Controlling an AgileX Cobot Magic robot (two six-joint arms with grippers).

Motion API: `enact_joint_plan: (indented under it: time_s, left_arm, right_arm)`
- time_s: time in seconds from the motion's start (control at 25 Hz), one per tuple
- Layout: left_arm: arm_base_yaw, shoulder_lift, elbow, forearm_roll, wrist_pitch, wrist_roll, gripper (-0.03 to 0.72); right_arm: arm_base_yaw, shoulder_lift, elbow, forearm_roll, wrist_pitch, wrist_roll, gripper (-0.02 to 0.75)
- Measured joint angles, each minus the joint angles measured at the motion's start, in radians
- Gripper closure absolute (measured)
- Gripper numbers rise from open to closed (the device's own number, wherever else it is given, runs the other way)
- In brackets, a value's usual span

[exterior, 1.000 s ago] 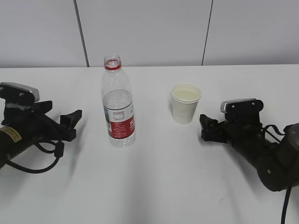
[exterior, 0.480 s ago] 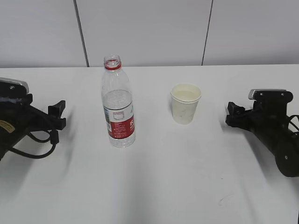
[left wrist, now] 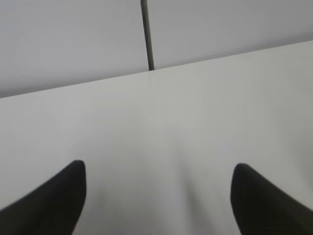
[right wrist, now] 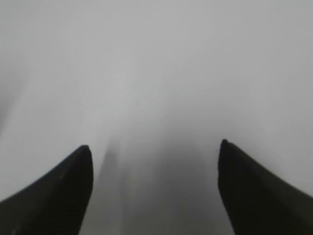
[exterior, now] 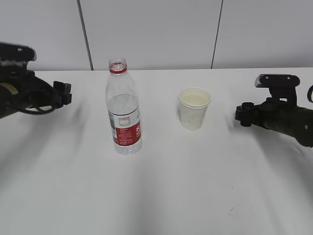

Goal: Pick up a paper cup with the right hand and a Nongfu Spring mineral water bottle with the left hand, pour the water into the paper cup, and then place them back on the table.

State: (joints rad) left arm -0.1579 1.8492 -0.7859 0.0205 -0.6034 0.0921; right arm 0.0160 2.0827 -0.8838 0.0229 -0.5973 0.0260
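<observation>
Exterior view, left to right: left hand (exterior: 62,93) raised clear of the table (exterior: 161,196), jaws spread, holding nothing. Nongfu Spring mineral water bottle (exterior: 123,108) upright, uncapped, partly full, well apart from it. Paper cup (exterior: 194,108) upright further right. Right hand (exterior: 240,116) near the cup, jaws parted, empty. Judgement: approach each level, jaws straddling the body mid-height; squeeze the cup lightly to avoid crushing.

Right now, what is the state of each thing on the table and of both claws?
Bottle: upright on the table, cap off, partly filled with water, not held.
Paper cup: upright, right of the bottle, not held.
Left claw: open, empty, away from the bottle.
Right claw: open, empty, away from the cup.
</observation>
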Motion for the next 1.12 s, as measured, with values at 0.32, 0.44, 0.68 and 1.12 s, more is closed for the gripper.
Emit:
enact_joint_plan:
  time_s: [0.32, 0.44, 0.68, 1.12]
  left_arm:
    - [0.0, -0.079, -0.24, -0.013, 0.664, 0.001, 0.155]
    - [0.0, -0.079, -0.344, -0.021, 0.906, 0.001, 0.155]
    - [0.0, -0.079, -0.509, -0.015, 1.213, 0.001, 0.177]
    - [0.0, -0.079, -0.65, -0.013, 1.623, 0.001, 0.186]
  right_arm:
    - [0.0, -0.098, -0.162, -0.012, 0.639, 0.035, 0.15]
    - [0.0, -0.098, -0.269, -0.012, 0.885, 0.029, 0.15]
    - [0.0, -0.098, -0.501, -0.015, 1.305, -0.016, 0.15]
    - [0.0, -0.098, -0.778, -0.015, 1.692, -0.073, 0.15]
